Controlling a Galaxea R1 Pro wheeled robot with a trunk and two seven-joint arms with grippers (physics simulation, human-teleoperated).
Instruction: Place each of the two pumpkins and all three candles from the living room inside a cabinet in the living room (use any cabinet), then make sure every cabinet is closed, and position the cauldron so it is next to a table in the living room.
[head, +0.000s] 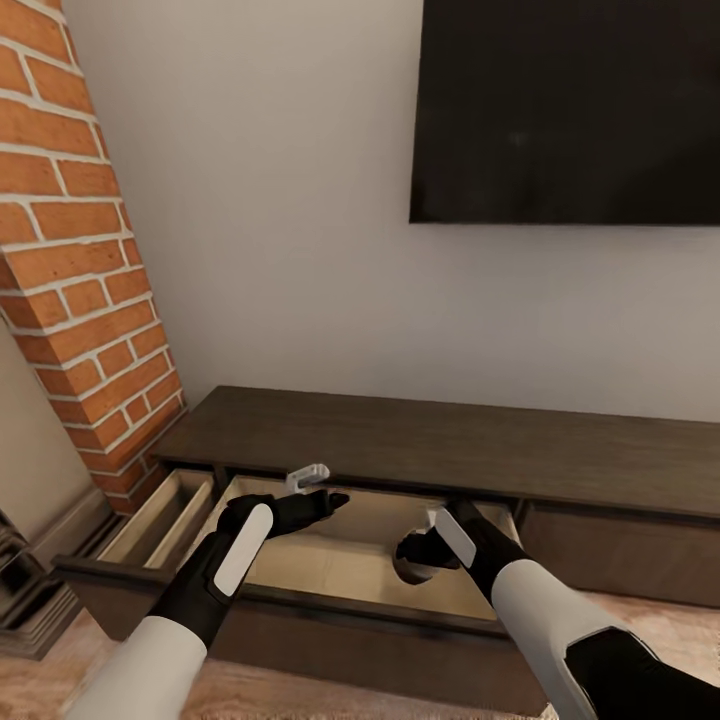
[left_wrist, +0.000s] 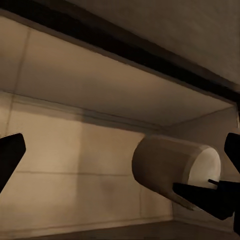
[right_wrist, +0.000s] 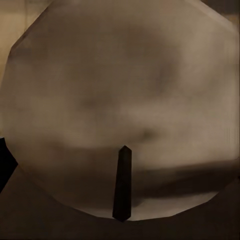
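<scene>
**Both arms over the open drawer, a candle at the right claw**

The long dark cabinet stood against the pale wall under a black TV, beside a red brick column. Its wide drawer was pulled out, pale wood inside, and a narrower drawer to the left of it was also open.

In the head view both arms reached down over the wide drawer. The left gripper hung above the drawer's back part, and the left wrist view showed its dark fingertips spread well apart with nothing between them.

The right gripper sat low over the drawer's right side, right at a candle. In the left wrist view the candle appeared lying on its side near the drawer's corner, its wick pointing sideways, with dark fingers at its pale end. The right wrist view showed the candle's pale top and black wick very close up. Whether the right claw was pinching it or merely beside it cannot be told.
</scene>
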